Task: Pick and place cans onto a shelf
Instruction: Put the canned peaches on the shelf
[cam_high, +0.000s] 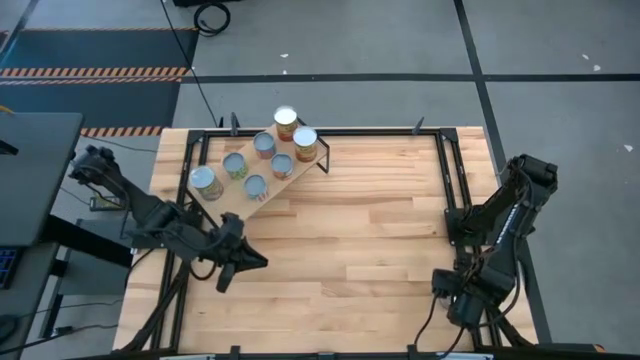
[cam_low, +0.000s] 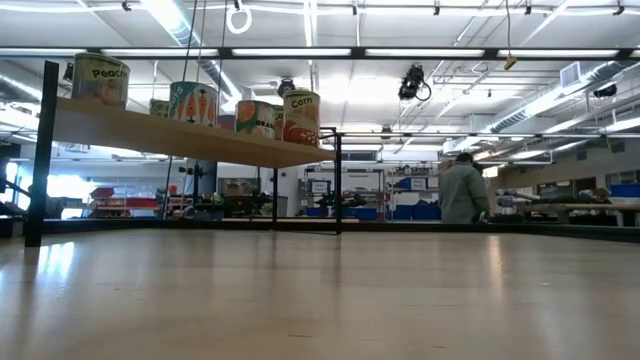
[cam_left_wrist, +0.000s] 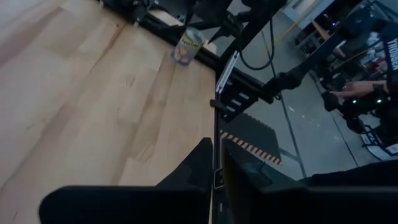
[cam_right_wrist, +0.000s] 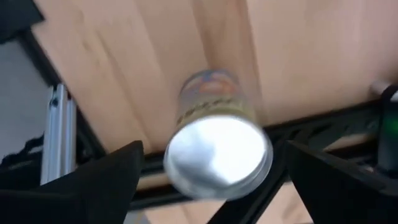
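The light-wood shelf (cam_high: 262, 172) stands tilted on black legs at the table's far left, and in the low view (cam_low: 190, 135) it is raised above the table. Several cans (cam_high: 284, 120) with silver tops stand on it. One more can (cam_right_wrist: 217, 149) stands upright on the table by the black rail near the table's near right corner; it also shows in the left wrist view (cam_left_wrist: 188, 46). My right gripper (cam_right_wrist: 214, 171) is open above it, one finger on either side, apart from it. My left gripper (cam_high: 238, 262) is shut and empty over the table's near left part.
Black rails (cam_high: 452, 175) run along the table's edges, and one passes right by the lone can. The wide middle of the tabletop (cam_high: 350, 230) is bare wood. A person (cam_low: 463, 190) stands far back in the room.
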